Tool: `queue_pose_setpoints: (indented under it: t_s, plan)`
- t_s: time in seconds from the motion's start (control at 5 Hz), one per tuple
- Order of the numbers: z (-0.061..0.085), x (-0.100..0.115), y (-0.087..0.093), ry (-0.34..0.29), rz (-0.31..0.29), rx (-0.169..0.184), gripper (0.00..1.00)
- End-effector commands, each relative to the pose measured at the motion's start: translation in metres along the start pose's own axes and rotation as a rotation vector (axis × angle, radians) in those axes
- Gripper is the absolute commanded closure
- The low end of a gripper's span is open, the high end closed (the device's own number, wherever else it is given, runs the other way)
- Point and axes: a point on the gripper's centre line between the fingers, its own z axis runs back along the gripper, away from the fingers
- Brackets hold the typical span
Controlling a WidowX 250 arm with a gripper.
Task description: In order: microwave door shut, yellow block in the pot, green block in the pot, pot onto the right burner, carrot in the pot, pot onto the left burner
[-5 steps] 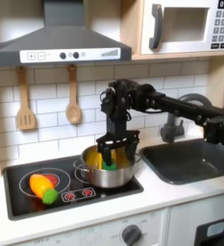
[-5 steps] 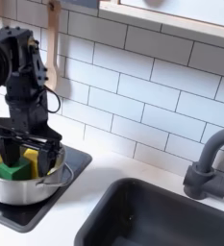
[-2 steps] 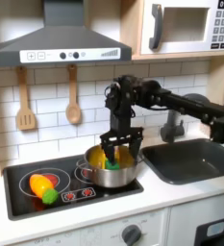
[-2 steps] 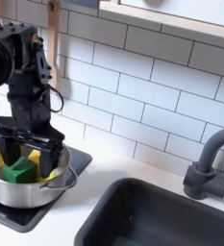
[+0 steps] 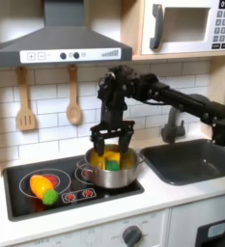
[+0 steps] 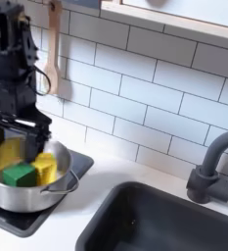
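The steel pot stands on the stove's burner at the first exterior view's right, and the pot holds the yellow block and the green block. Both blocks also show in the first exterior view: yellow block, green block. My gripper hangs open just above the pot's rim, holding nothing; in the second exterior view the gripper stands over the blocks. The orange carrot with its green top lies on the burner at the first exterior view's left. The microwave door is shut.
A dark sink with a grey faucet lies at the right in both exterior views. A wooden spatula and spoon hang on the tiled wall under the range hood. The black stove top ends near the counter's front edge.
My gripper has risen out of the pot, staying open, and shifted slightly toward the second exterior view's left. The pot and blocks have shifted slightly right; the carrot has stayed put.
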Motion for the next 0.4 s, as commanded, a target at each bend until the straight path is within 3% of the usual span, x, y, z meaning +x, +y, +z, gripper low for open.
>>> queue_pose_setpoints:
  t_s: [0.0,0.2]
  plan:
    - [0.007,-0.007,0.040,0.007,0.110,0.067,0.00]
    - [0.007,-0.016,0.058,0.016,0.158,0.094,0.00]
